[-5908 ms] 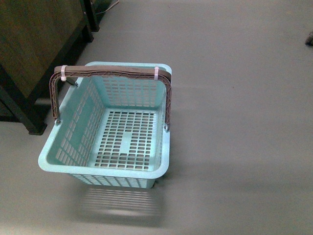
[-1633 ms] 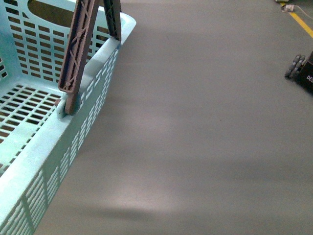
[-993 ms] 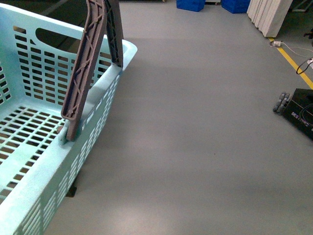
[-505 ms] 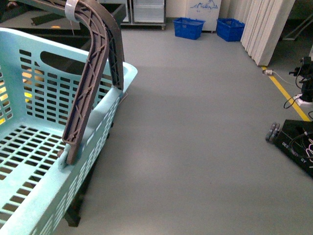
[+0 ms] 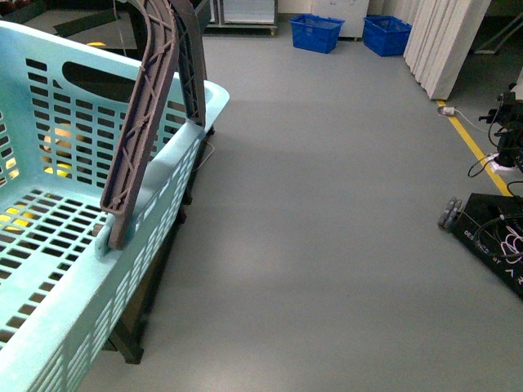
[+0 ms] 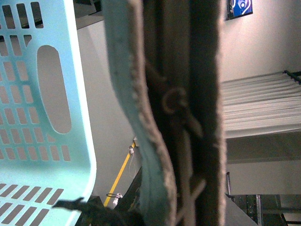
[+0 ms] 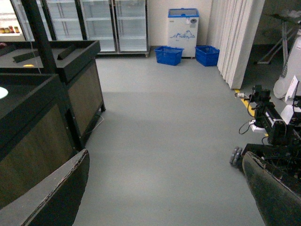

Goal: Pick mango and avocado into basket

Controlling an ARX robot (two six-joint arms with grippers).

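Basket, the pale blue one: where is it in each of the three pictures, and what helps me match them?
Front view: the basket fills the left side, very close.
Left wrist view: its slotted wall with the oval hand slot, beside the brownish handle.
Right wrist view: not in it.
Shared landmark: the white curtain, in all three.
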